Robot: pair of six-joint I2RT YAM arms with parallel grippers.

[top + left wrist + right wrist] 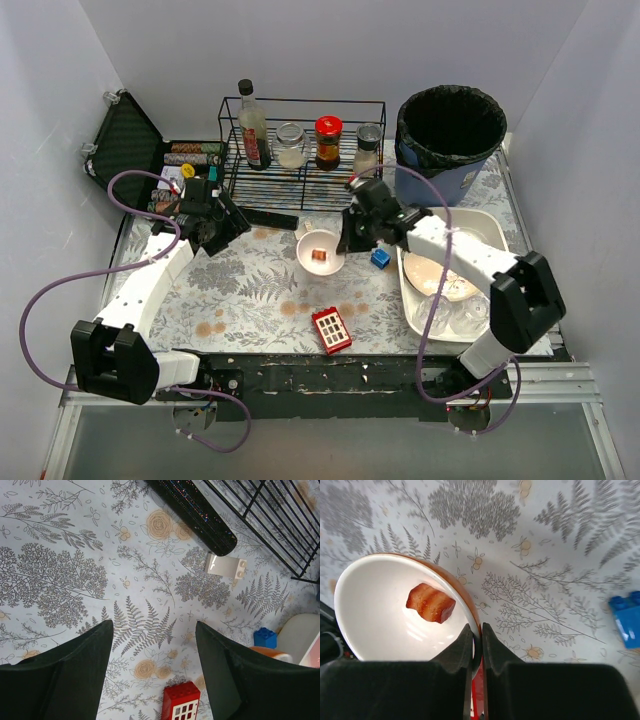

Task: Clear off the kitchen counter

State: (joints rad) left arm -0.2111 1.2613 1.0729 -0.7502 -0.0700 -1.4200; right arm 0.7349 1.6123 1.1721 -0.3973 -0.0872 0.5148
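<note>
The kitchen counter (250,290) is a fern-patterned top with brownish stains. Held up over its middle is a white bowl (320,253) with an orange outside, holding a piece of browned meat (430,603). My right gripper (345,245) is shut on the bowl's right rim (470,615), one finger inside and one outside. My left gripper (235,225) hovers open over bare counter (150,580), nothing between its fingers. A red-and-white brick (331,329) lies near the front edge and also shows under the left gripper (181,700). A blue brick (380,258) sits just right of the bowl.
A black wire rack (300,150) with a bottle and jars stands at the back. A bin (450,130) is at the back right, and a white tub (490,225) with dishes at the right. A black case (125,140) lies far left. A white brick (225,566) and a black glittery object (195,510) lie before the rack.
</note>
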